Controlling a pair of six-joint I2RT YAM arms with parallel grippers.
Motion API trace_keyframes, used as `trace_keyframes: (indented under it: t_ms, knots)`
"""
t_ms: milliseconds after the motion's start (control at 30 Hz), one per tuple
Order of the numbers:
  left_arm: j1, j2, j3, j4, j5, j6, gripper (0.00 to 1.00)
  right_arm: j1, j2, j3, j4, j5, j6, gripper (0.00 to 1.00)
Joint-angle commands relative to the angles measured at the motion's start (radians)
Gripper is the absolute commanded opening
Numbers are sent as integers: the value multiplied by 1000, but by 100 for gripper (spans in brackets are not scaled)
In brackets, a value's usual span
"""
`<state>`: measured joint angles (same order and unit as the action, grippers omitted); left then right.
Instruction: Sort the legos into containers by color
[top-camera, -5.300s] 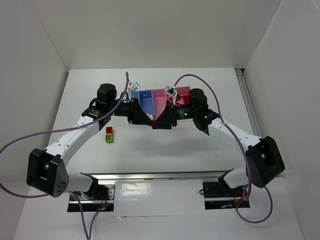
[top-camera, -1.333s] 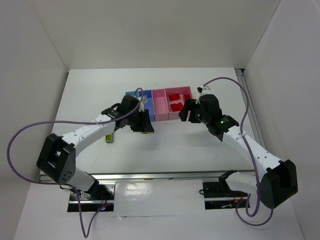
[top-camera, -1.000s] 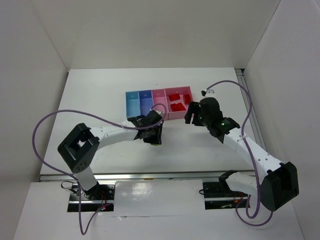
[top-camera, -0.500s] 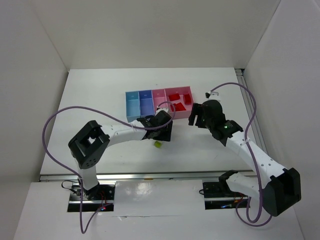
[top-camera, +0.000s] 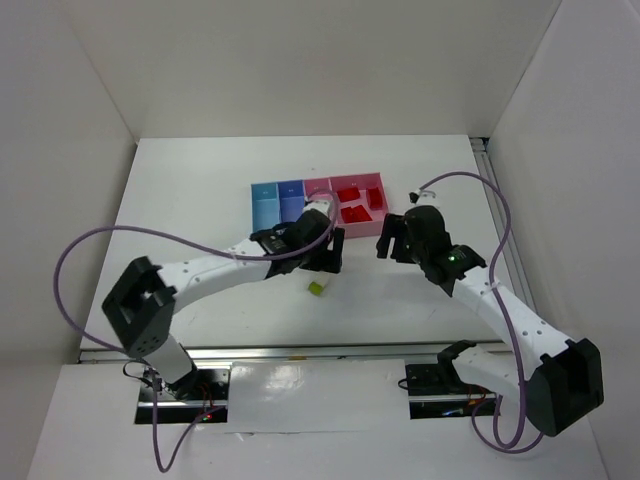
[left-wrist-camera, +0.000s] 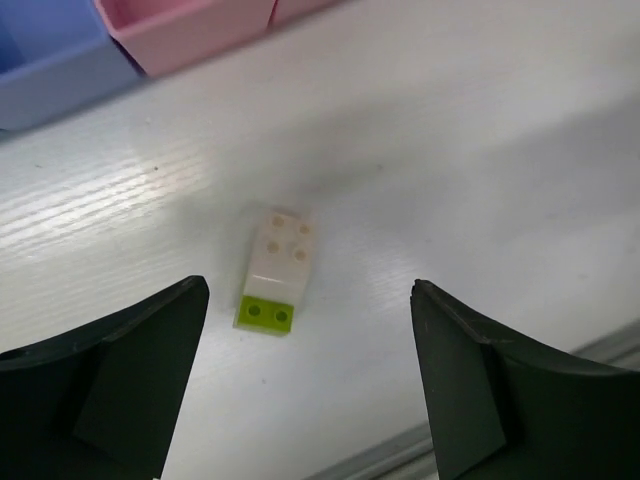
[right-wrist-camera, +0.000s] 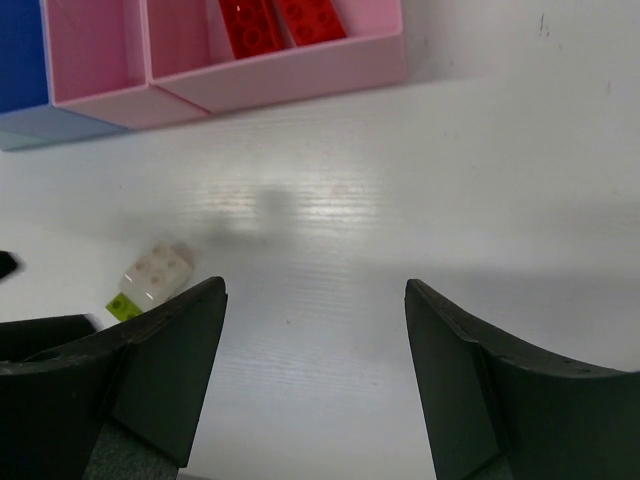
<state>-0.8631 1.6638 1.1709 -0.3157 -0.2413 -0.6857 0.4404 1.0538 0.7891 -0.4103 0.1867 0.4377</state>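
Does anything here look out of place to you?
Yes: a pale brick stuck to a yellow-green one lies on the bare table in front of the bins, below the open left gripper. Odd because the red bricks sit in the wide pink bin, and this pair mixes two colors.

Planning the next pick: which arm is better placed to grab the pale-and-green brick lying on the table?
Left. The left pincer, open, hangs directly over the brick, which lies between its fingers; the right pincer is off to the side, with the brick at its view's edge.
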Motion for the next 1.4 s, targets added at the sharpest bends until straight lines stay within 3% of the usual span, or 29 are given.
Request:
trace_keyframes:
  t_ms: [0, 133, 233, 367, 633, 833, 1033, 1167, 1367]
  knots:
    - [-2, -172, 13, -61, -39, 38, 94, -5, -29, -33, 10, -46, 9, 79]
    - [70, -283, -60, -186, -143, -38, 86, 4, -11, -42, 10, -55, 28, 79]
    - [121, -355, -148, -214, -126, -86, 81, 85, 31, -42, 37, -44, 91, 79]
    - [131, -453, -266, -169, -72, -92, 81, 275, 180, -33, 116, -35, 272, 79]
    - [197, -607, -343, -158, -53, -114, 81, 440, 400, 27, 306, 106, 577, 79]
    - [207, -587, -332, -158, -24, -104, 81, 477, 582, 183, 182, 223, 611, 79]
    - [207, -587, -356, -140, -15, -104, 81, 486, 647, 212, 219, 267, 602, 77]
    - [207, -587, -356, -140, -15, -95, 81, 486, 690, 263, 147, 296, 590, 75]
    - [216, -587, -356, -131, -6, -86, 81, 517, 745, 309, 136, 327, 527, 58]
